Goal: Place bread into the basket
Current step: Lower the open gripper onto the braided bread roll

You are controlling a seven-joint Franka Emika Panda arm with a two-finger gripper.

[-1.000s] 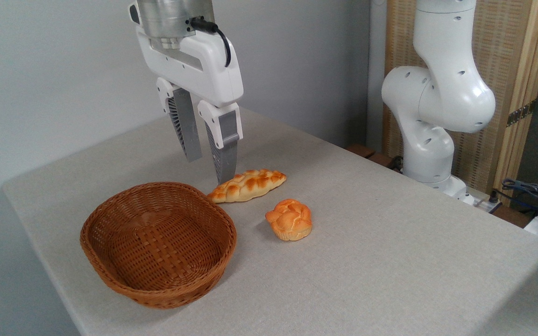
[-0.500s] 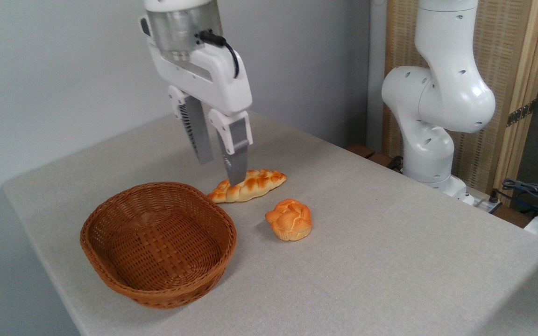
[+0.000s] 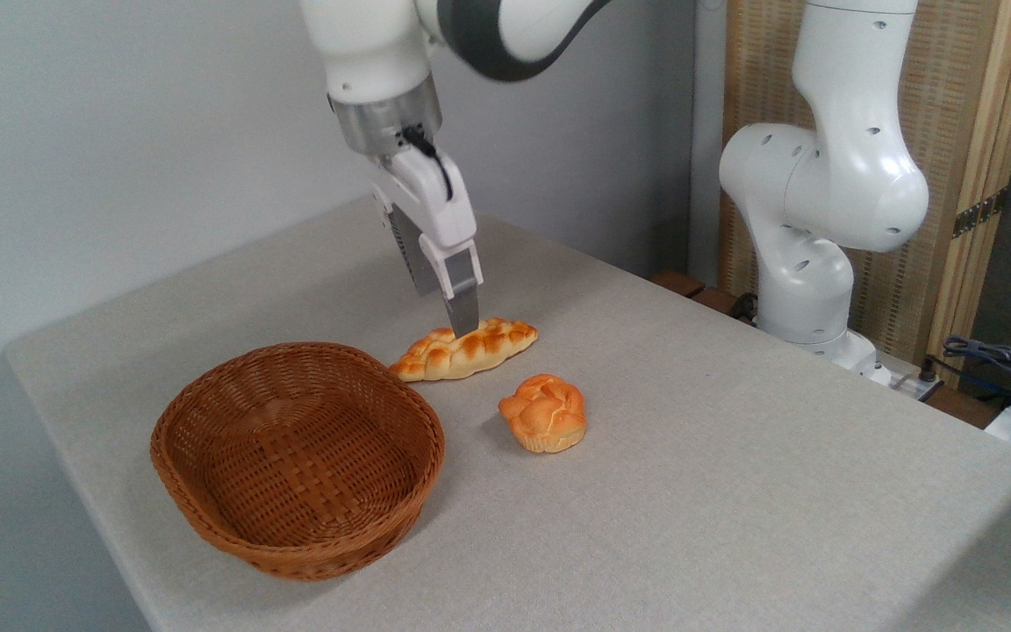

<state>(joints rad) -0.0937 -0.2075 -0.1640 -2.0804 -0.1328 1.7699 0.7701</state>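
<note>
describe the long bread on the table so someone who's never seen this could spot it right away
Find the wicker basket on the grey table. Just behind its right rim lies the braided loaf, under the gripper. It is long, narrow and pointed, unlike the round bun nearby.

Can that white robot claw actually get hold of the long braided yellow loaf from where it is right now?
Probably yes. The white two-finger gripper hangs right over the middle of the long golden braided loaf, nothing between them. The round orange knotted bun and reddish-brown wicker basket lie clear to either side.
</note>
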